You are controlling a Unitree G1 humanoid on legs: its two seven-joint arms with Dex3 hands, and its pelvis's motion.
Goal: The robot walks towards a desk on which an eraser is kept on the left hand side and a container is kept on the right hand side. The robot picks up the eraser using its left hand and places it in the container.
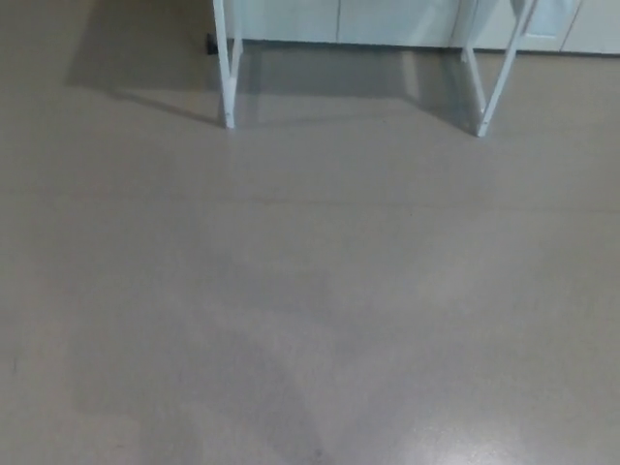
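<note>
Only the lower white legs of the desk show at the top of the head view: the left leg (226, 77) and the right leg (497, 82). The desk top, the eraser and the container lie beyond the upper edge of the picture. Neither of my hands shows.
Grey-beige floor (310, 291) fills almost the whole view between me and the desk. White cabinet fronts (387, 19) run along the wall behind the desk legs. A small dark object (210, 43) sits on the floor by the left leg.
</note>
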